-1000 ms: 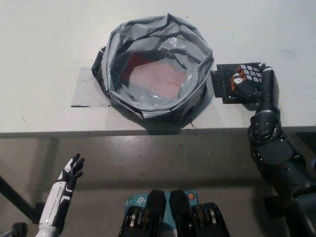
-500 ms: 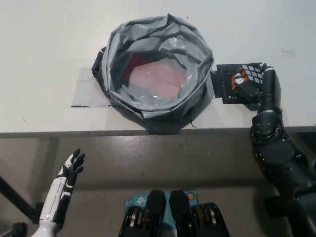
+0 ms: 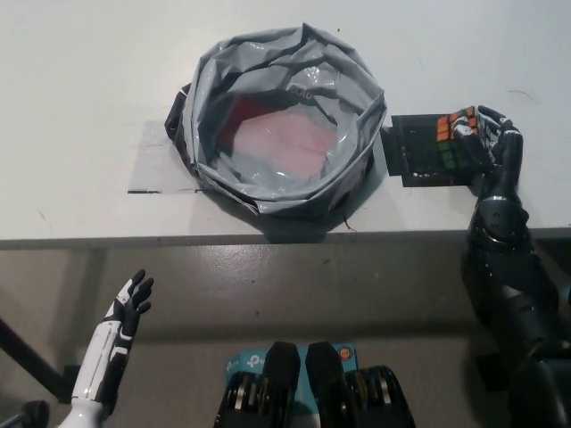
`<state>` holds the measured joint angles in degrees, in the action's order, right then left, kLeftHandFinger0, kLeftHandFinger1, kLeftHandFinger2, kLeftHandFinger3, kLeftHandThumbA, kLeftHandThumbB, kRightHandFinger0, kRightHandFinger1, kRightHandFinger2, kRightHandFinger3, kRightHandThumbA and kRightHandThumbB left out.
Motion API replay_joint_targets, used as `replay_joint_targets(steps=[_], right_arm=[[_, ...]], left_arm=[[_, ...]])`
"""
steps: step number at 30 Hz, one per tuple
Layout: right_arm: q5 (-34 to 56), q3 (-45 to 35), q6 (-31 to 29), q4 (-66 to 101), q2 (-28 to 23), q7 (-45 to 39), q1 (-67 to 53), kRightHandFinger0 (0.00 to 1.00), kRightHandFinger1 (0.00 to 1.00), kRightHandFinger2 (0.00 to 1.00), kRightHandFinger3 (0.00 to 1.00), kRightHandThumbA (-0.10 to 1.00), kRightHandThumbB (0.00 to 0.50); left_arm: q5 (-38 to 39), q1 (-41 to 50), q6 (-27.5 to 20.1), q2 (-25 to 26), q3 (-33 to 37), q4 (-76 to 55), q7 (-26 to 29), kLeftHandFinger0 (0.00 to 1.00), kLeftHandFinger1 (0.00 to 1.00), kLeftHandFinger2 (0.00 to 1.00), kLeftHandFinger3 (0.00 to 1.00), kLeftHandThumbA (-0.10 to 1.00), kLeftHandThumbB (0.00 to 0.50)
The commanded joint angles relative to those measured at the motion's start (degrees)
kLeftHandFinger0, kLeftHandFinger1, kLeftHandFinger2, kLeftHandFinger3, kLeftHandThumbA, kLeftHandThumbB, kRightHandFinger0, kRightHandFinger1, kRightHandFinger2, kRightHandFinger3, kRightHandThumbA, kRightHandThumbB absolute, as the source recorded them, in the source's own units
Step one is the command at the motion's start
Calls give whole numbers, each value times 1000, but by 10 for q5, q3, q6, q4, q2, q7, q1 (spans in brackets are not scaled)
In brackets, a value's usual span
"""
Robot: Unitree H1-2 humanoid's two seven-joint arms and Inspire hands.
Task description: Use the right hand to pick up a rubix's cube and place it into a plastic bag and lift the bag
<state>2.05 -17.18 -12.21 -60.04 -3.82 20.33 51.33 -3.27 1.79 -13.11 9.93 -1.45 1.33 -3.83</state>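
Right hand (image 3: 486, 143) has shifted right since a moment ago, fingers now wrapped on cube (image 3: 455, 135); cube rolled, orange and green faces up. Your grasp looks set; keep lifting. Cube held just over black mat (image 3: 412, 152), bag (image 3: 281, 125) left of hand. Count: one cube, one bag. Left hand (image 3: 129, 303) idle below desk (image 3: 80, 71), fingers spread.

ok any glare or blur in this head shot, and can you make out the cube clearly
Head view: soft glare on the plastic bag's shiny folds and clear lining; a dark shadow under its near edge. The cube is small and dim against the black mat, colours readable, partly wrapped by the right hand. The left hand is sharp, below the table.
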Motion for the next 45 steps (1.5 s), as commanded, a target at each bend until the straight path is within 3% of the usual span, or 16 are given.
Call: replay_joint_targets(steps=[1, 9, 13, 15, 19, 22, 26, 30, 35, 38, 42, 43, 45], right_arm=[[130, -38, 45, 175, 26, -74, 21, 0, 353, 790, 792, -100, 147], [167, -31, 114, 326, 46, -80, 14, 0, 375, 823, 823, -100, 116], [207, -38, 151, 374, 57, -83, 19, 0, 363, 848, 880, -100, 130], [230, -40, 165, 389, 61, -92, 25, 0, 356, 862, 974, -100, 109], [242, -32, 180, 416, 71, -93, 36, 0, 366, 953, 976, -100, 94], [236, -13, 200, 431, 79, -93, 49, 0, 362, 886, 974, -100, 118], [201, 21, 202, 427, 94, -88, 60, 0, 295, 834, 911, -100, 142], [180, 55, 190, 398, 105, -95, 63, 0, 270, 816, 929, -100, 132], [134, 100, 167, 342, 108, -92, 64, 0, 377, 919, 873, -100, 116], [105, 127, 145, 297, 108, -90, 71, 10, 486, 969, 891, -100, 110], [75, 155, 120, 238, 106, -82, 86, 21, 489, 928, 851, -100, 131], [68, 162, 110, 217, 106, -82, 91, 1, 467, 878, 831, -100, 126], [33, 188, 108, 183, 103, -70, 98, 0, 466, 886, 862, -100, 142]], left_arm=[[5, -3, -9, 4, -7, -10, 3, 1000, 1000, 1000, 1000, 1000, 236], [-2, -1, -14, 4, -5, -11, 5, 1000, 1000, 1000, 1000, 1000, 219], [-7, 2, -11, 4, -5, -15, 8, 1000, 1000, 1000, 1000, 1000, 218], [-6, 3, -10, 4, -6, -14, 8, 1000, 1000, 1000, 1000, 1000, 218], [-4, 4, -7, 2, -5, -15, 7, 1000, 1000, 1000, 1000, 1000, 217], [-6, 4, -7, 1, -4, -14, 8, 1000, 1000, 1000, 1000, 1000, 217], [-6, 5, -6, 1, -4, -14, 7, 1000, 1000, 1000, 1000, 1000, 217], [-4, 6, -7, 1, -3, -12, 5, 1000, 1000, 1000, 1000, 1000, 210], [-1, 8, -6, 1, -3, -13, 4, 1000, 1000, 1000, 1000, 1000, 214], [2, 7, -2, 1, -1, -16, 1, 1000, 1000, 1000, 1000, 1000, 217], [-3, 5, -1, 1, 0, -18, 2, 1000, 1000, 1000, 1000, 1000, 215], [-5, 4, -3, 1, 0, -17, 3, 1000, 1000, 1000, 1000, 1000, 226], [-6, 2, 0, 2, -1, -18, 4, 1000, 1000, 1000, 1000, 1000, 218]])
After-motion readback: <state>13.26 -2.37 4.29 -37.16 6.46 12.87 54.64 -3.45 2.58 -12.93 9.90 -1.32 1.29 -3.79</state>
